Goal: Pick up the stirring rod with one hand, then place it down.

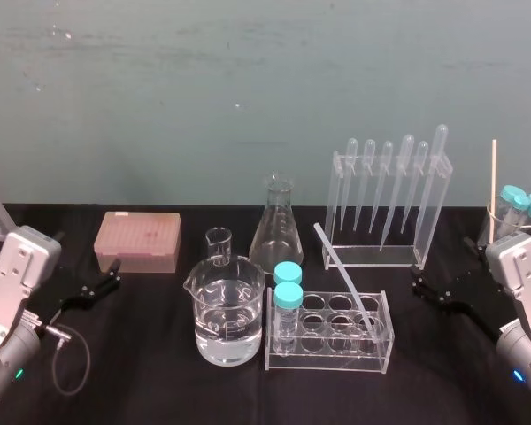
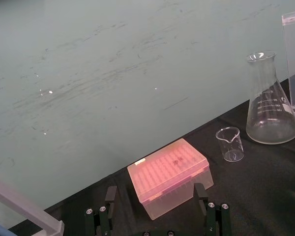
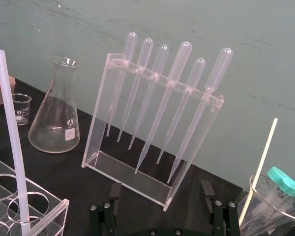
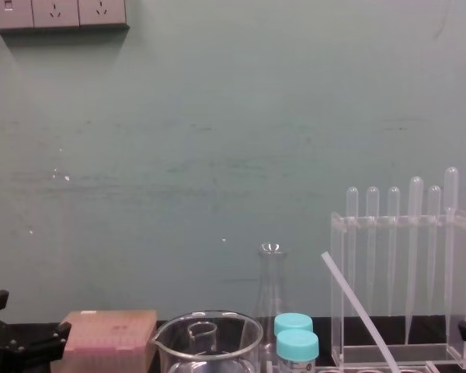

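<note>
Black tabletop [image 1: 142,363] carries, nearest, a clear acrylic tube rack [image 1: 336,359]. Two teal-capped tubes [image 1: 288,297] stand in its left wells. The translucent whitish stirring rod [image 1: 345,279] rests its lower end in a right well and leans up toward the far left. Just left, a large glass beaker [image 1: 226,319] is about half full of clear liquid. The left tool [image 1: 111,274] and right tool [image 1: 429,288] hover at the sides, jaws spread, holding nothing. Farther back stand a small empty beaker [image 1: 219,246], an empty conical flask [image 1: 280,230], a pink lidded box [image 1: 137,241] and a clear stand [image 1: 341,212] hanging six pipettes [image 1: 388,181].
</note>
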Available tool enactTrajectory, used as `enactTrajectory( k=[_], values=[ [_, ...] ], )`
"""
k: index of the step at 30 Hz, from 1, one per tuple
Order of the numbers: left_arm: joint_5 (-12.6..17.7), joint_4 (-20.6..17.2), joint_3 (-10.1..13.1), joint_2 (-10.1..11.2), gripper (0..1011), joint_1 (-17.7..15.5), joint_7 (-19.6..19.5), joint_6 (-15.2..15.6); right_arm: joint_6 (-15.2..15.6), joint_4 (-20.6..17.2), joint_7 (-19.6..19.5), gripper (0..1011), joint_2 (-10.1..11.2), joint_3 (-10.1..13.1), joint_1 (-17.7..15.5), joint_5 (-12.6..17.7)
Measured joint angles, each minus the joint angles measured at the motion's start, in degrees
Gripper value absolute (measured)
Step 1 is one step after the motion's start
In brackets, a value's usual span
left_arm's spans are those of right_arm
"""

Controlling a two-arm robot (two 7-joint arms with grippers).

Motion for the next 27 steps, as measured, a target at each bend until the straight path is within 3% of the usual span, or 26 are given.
enactTrajectory(
  k=[27],
  values=[
    [0.0, 0.0, 0.0, 0.0, 1000, 0.0, 0.0, 0.0, 0.0, 0.0, 0.0, 1003, 0.0, 0.0, 0.0, 0.0]
  ],
)
